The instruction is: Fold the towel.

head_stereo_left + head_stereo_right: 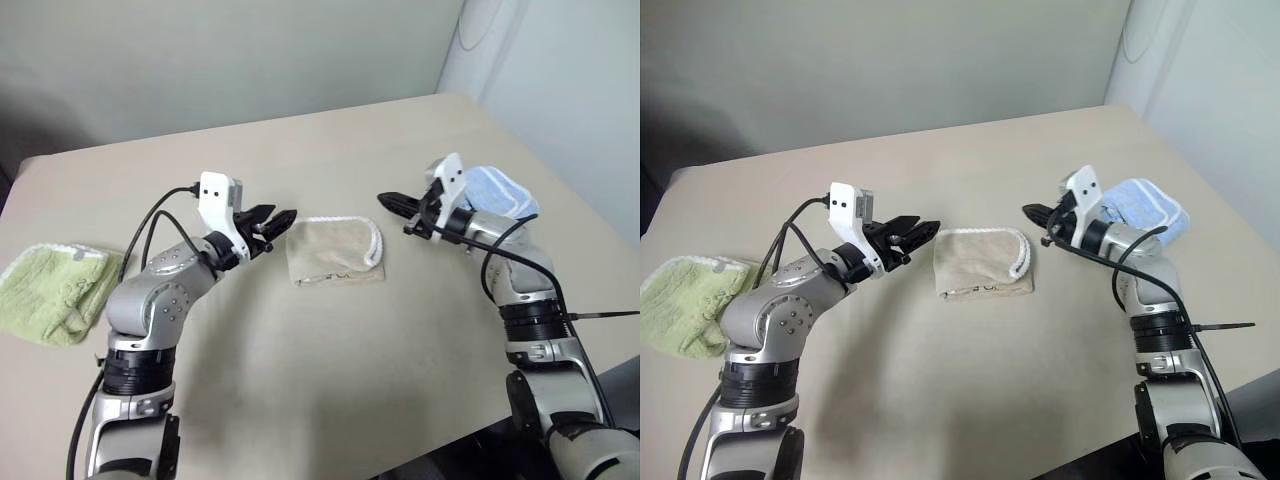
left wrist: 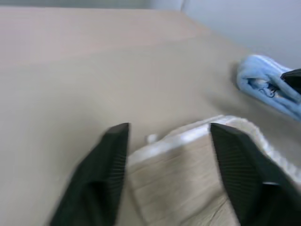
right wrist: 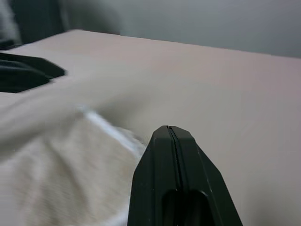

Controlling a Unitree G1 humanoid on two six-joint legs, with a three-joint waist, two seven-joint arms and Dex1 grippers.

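A beige terry towel (image 1: pixel 335 251) with white corded edging lies folded into a small rectangle at the middle of the table (image 1: pixel 330 380). The left gripper (image 1: pixel 277 221), jaws parted and empty, hovers just left of it; the right gripper (image 1: pixel 392 203), clenched on nothing, hovers just right.

Towel (image 1: pixel 335 252) betw. grippers (on table (image 1: pixel 330 380))

Bare test room, plain table (image 1: pixel 300 380), blank walls (image 1: pixel 200 60)
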